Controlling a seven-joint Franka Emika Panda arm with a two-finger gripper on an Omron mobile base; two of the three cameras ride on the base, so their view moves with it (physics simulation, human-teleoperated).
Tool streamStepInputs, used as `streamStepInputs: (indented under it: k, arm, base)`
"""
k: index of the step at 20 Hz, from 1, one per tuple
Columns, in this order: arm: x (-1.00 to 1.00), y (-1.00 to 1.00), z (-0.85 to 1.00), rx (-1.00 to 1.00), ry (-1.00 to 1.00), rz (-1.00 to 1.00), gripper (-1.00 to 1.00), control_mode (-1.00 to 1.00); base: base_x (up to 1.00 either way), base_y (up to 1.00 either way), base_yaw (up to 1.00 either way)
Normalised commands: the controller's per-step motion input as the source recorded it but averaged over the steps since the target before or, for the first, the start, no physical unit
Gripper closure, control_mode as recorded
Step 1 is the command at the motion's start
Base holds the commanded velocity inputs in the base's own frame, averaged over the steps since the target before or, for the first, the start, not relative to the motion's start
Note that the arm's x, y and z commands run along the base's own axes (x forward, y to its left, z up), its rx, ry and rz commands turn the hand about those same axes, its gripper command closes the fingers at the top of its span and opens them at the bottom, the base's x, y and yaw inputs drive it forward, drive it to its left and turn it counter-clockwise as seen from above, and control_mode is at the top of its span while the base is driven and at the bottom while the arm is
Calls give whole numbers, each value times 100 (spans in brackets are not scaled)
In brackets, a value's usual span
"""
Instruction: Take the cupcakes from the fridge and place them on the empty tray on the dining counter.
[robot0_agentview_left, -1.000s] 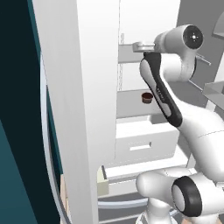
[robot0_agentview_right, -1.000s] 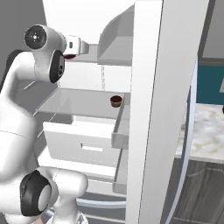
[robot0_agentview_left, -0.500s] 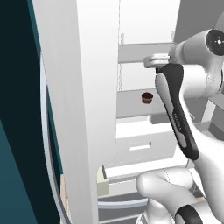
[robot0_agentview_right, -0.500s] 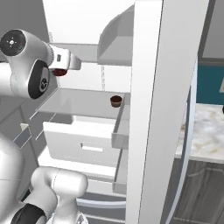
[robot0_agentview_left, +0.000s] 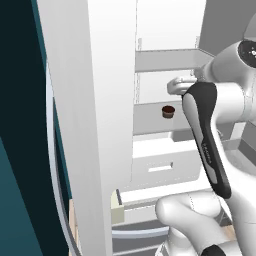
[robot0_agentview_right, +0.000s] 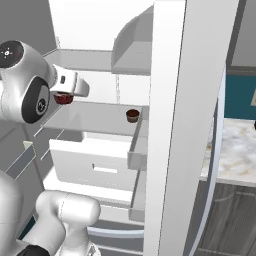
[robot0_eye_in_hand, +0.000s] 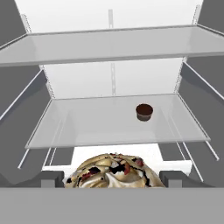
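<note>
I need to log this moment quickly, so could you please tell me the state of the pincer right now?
Pincer: closed on a cupcake, held in front of the open fridge.

Arm raised, elbow bent, wrist level; gripper (robot0_eye_in_hand: 111, 174) jaws closed around cupcake (robot0_eye_in_hand: 112, 171).

We see a deep teal wall (robot0_agentview_left: 20, 150) filling the left edge of the left base view, darker toward the top. In the right base view the same teal (robot0_agentview_right: 240, 97) shows at the far right, under a grey upper panel (robot0_agentview_right: 247, 35). Beneath that teal runs a grey cabinet front (robot0_agentview_right: 225, 220). A strip of pale wooden floor (robot0_agentview_left: 73, 230) shows low down. The lighting is flat and even.
</note>
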Motion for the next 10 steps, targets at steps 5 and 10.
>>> streamStepInputs:
  k: [5, 10]
  arm:
    - [-6, -1, -43, 0, 0, -2, 100, -100]
    - [0, 0, -48, 0, 1, -4, 100, -100]
  base:
    - [0, 0, 0]
    - [0, 0, 0]
